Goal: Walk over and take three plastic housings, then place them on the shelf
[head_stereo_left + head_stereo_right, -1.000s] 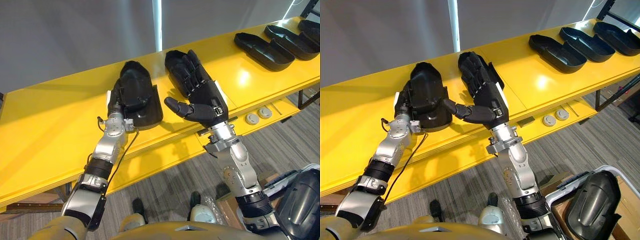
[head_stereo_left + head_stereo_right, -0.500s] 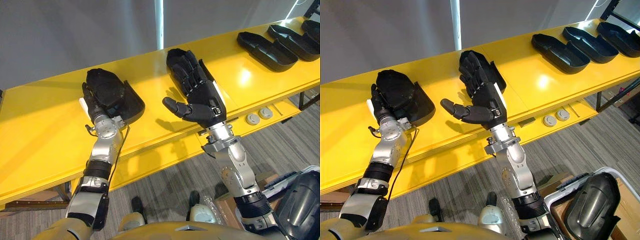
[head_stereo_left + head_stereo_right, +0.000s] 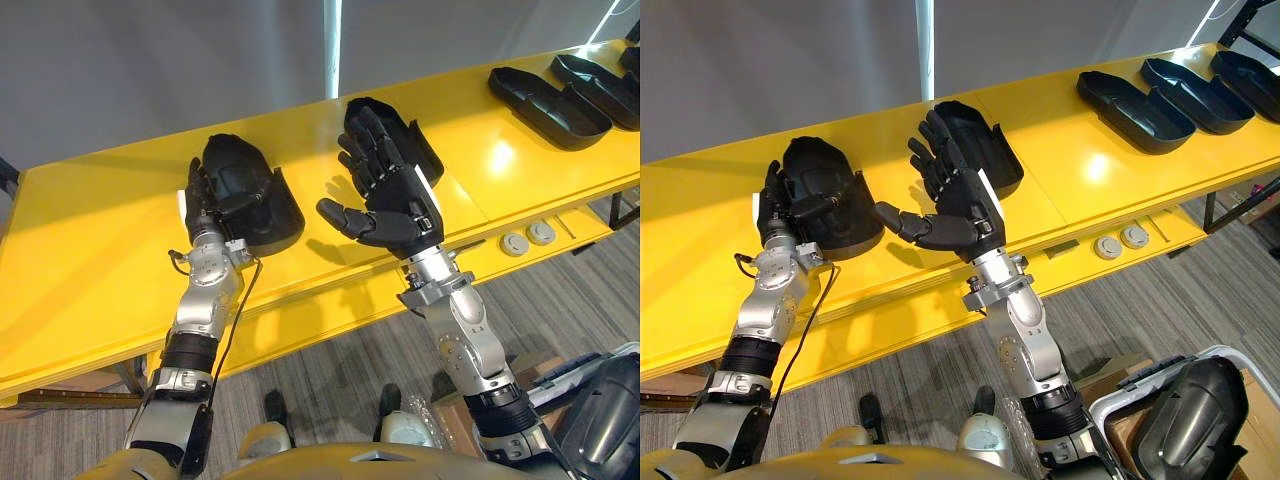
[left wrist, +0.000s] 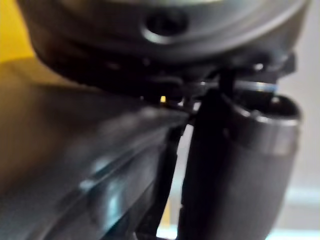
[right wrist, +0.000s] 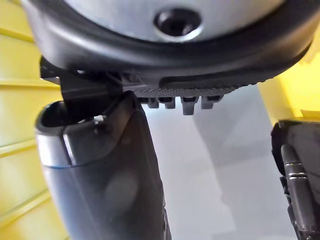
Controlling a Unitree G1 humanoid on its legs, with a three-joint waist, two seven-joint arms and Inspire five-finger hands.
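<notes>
Plastic housings (image 3: 980, 140) counted at yellow tabletop (image 3: 90, 260): five, all black, hollow side up.

Housing one (image 3: 262, 190): not grasped by left hand (image 3: 212, 205), side wall between thumb over hollow and open fingers along outer face. Resting or lifted: cannot tell. Same hand position seen in left wrist view, thumb (image 4: 235, 165) close against dark wall.

Housing two: partly covered by right hand (image 3: 958, 205) fingers. Right hand released: fingers straight and spread, thumb out toward left hand, palm down, holding nothing.

Remaining three housings (image 3: 1135, 100): side by side in a row, well apart from right hand on its outer side, toward tabletop end.

Also counted: two round silver discs (image 3: 514, 243) on lower ledge below tabletop edge, near right wrist, outer side.

Containers: one white bin (image 3: 1105, 395) down by right elbow. Contents: one dark shell (image 3: 1185, 420), shaped like the housings.
</notes>
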